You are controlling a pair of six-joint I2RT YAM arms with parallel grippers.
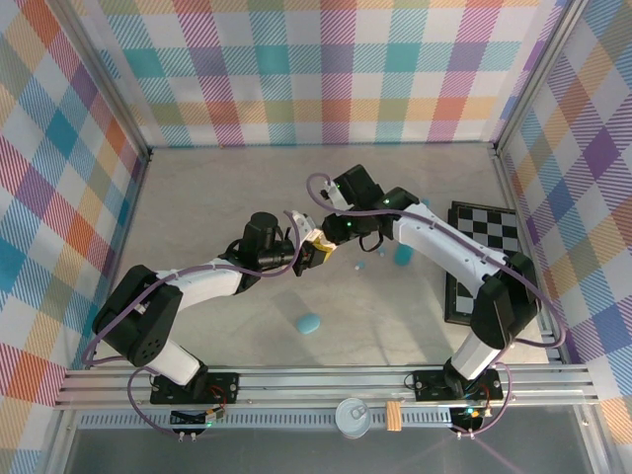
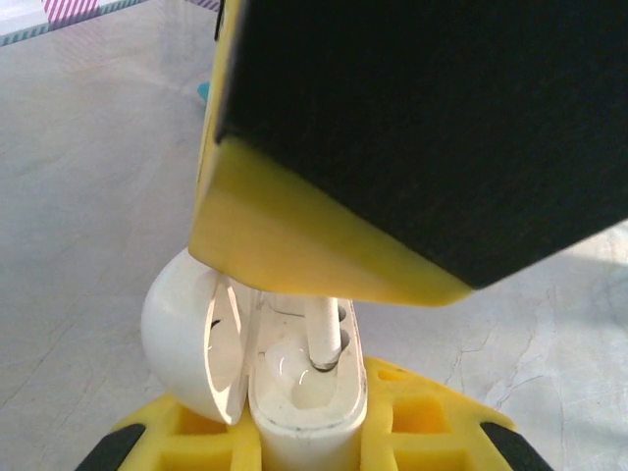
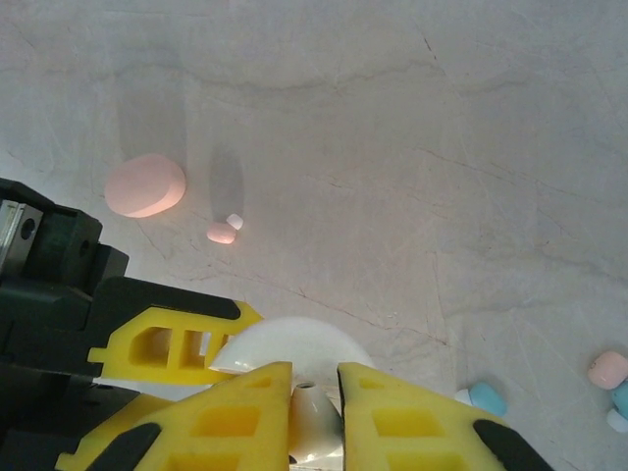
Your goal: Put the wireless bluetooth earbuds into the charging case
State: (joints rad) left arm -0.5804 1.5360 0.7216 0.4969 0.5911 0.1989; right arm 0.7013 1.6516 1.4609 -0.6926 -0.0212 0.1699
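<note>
White charging case (image 1: 299, 223) held mid-worktop, top view; teal case (image 1: 308, 323) lies toward the near edge. Left wrist: left gripper (image 2: 304, 432) clamps the open case, white earbud (image 2: 327, 339) stem in its socket. Right wrist: right gripper (image 3: 314, 388) pinches that earbud; pink case (image 3: 145, 184) and pink earbud (image 3: 224, 232) lie beyond.

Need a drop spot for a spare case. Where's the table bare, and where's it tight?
Bare: the table strip between rear wall and arms; the front patch between the teal case and the right arm's base. Crowded: centre, where the left gripper holds the white case and the right gripper a white earbud, and the teal pieces beside the chessboard.
</note>
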